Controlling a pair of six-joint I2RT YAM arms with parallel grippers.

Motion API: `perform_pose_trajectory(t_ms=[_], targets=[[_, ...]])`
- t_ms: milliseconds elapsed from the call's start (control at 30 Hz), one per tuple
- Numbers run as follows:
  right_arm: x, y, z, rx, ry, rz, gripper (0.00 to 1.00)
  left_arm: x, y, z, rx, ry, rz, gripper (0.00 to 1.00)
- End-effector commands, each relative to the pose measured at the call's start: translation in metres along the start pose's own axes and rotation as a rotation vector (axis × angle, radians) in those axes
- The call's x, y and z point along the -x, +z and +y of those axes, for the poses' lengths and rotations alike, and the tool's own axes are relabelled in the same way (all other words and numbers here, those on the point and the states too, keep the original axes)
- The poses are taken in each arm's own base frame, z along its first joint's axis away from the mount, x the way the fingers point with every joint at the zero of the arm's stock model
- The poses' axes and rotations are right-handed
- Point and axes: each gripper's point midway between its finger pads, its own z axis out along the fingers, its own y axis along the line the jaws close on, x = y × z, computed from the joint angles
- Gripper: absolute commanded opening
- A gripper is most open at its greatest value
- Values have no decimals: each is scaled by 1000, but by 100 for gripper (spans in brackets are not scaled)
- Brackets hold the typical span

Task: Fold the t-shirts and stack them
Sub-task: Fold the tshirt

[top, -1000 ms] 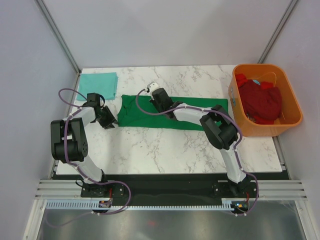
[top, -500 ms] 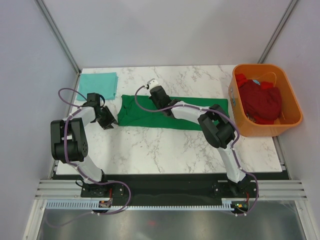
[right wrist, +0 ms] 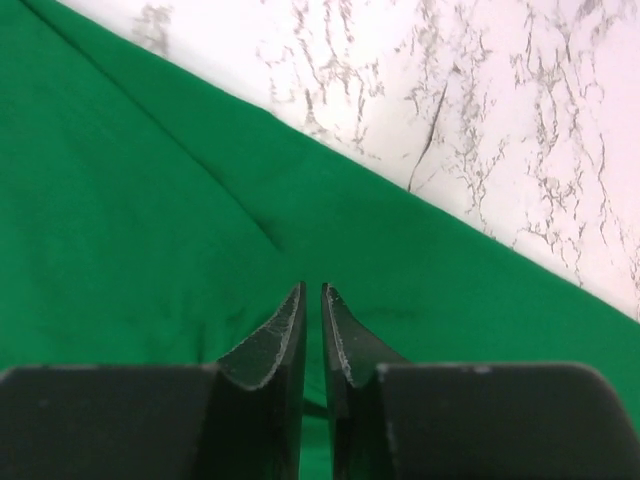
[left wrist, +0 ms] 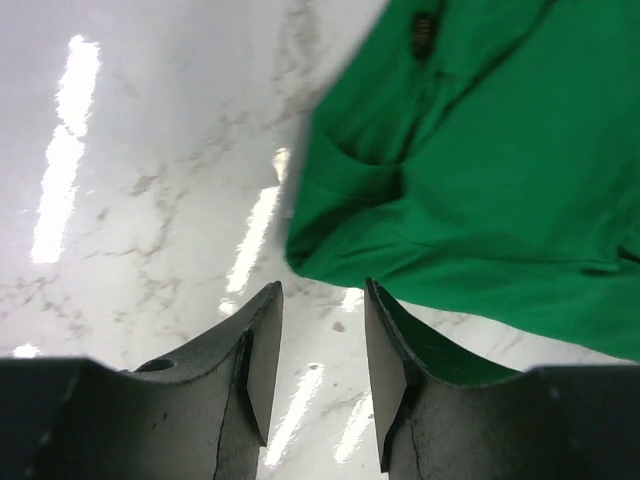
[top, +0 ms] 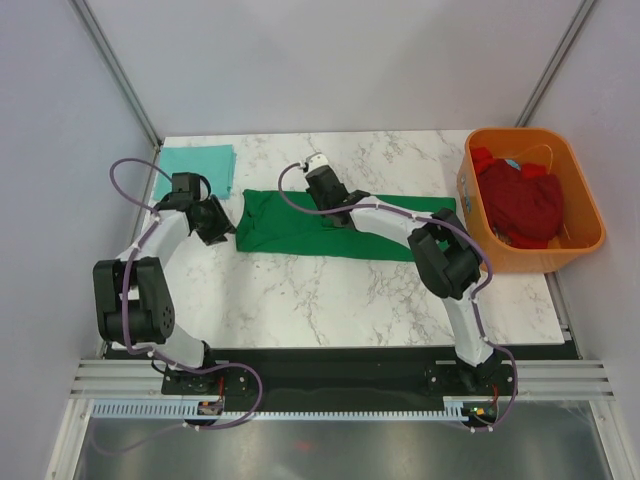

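A dark green t-shirt (top: 300, 232) lies folded into a long band across the middle of the table. My left gripper (top: 227, 231) is just off the band's left end, jaws open over bare marble, and the shirt's corner (left wrist: 330, 235) lies a little ahead of its tips (left wrist: 320, 300). Over the band's left-middle part hovers my right gripper (top: 336, 212). Its jaws (right wrist: 313, 288) stand a narrow slit apart above the green cloth (right wrist: 150, 220) and pinch nothing. A pale teal t-shirt (top: 197, 164) lies folded at the back left. Dark red t-shirts (top: 522, 203) are heaped in the tub.
An orange plastic tub (top: 575, 243) stands at the table's right edge. The right forearm (top: 392, 213) stretches low across the green band. Grey walls close in on the left, the back and the right. Bare marble (top: 330, 295) lies in front of the band.
The right gripper's jaws have parted from shut to a narrow slit and it has shifted slightly toward the back. The left gripper has moved back a little along the shirt's left end.
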Motion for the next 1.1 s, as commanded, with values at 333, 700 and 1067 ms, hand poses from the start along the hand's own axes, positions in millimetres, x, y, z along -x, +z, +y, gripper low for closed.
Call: perform_pose_trajectory(t_ms=[333, 700, 1067], targets=[[5, -24, 55, 353, 144, 43, 15, -26, 27, -67, -87, 163, 106, 47], [-19, -9, 30, 275, 159, 81, 12, -5, 43, -47, 42, 177, 47, 49], [26, -53, 20, 316, 231, 11, 21, 2, -3, -62, -35, 226, 0, 50]])
